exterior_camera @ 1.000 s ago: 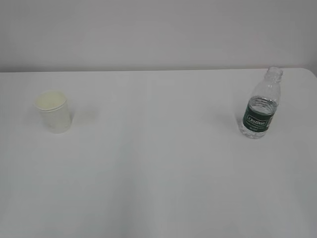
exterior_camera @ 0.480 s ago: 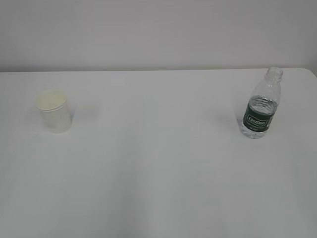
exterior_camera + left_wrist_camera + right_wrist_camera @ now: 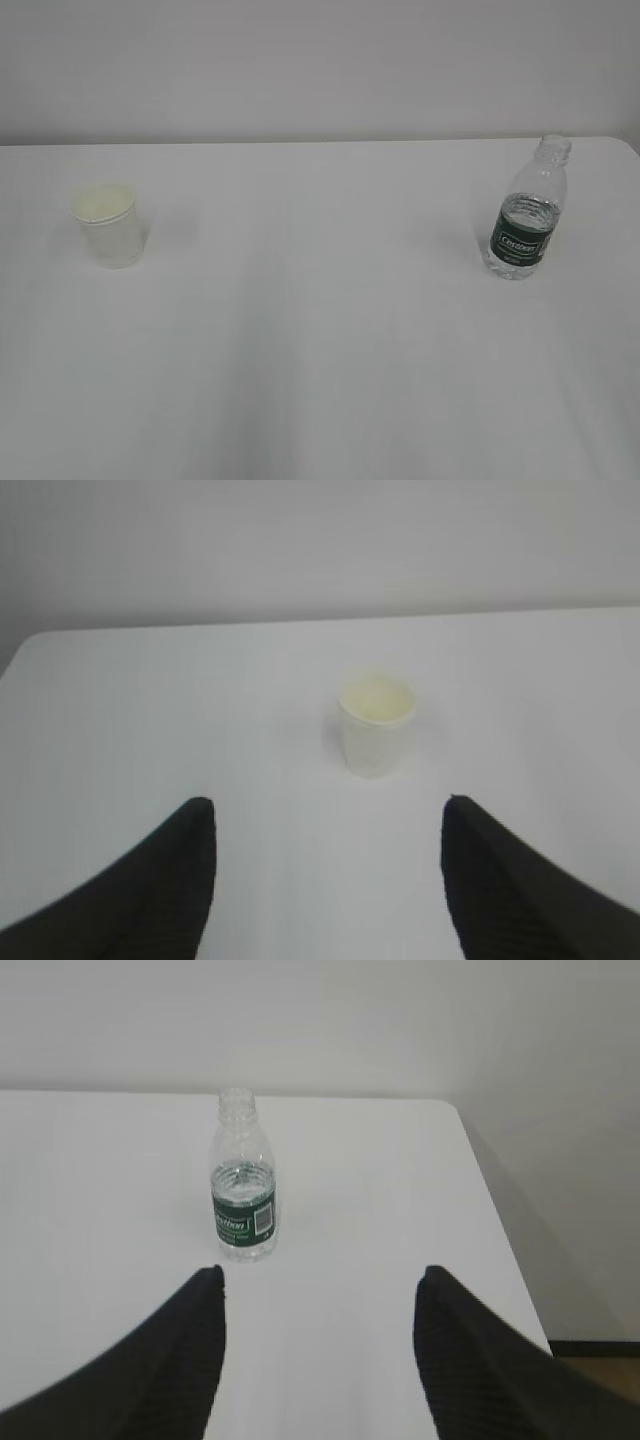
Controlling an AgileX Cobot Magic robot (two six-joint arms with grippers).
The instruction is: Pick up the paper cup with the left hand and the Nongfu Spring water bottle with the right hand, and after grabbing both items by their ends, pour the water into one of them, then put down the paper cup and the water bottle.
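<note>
The small white paper cup [image 3: 108,227] stands upright at the left of the white table, its cream inside showing; in the left wrist view the paper cup [image 3: 377,726] is ahead of my left gripper [image 3: 328,808], which is open and empty, well short of it. The C'estbon water bottle [image 3: 528,212], clear with a dark green label and no cap, stands upright at the right. In the right wrist view the bottle [image 3: 243,1182] is ahead and slightly left of my right gripper [image 3: 320,1275], open and empty. Neither arm shows in the exterior view.
The white table [image 3: 320,330] runs to a plain wall at the back. Its right edge [image 3: 500,1230] drops off close beside the bottle, with dark floor below. Its far left corner [image 3: 25,645] shows in the left wrist view.
The cup and bottle have not moved. No arm has come into the exterior view.
</note>
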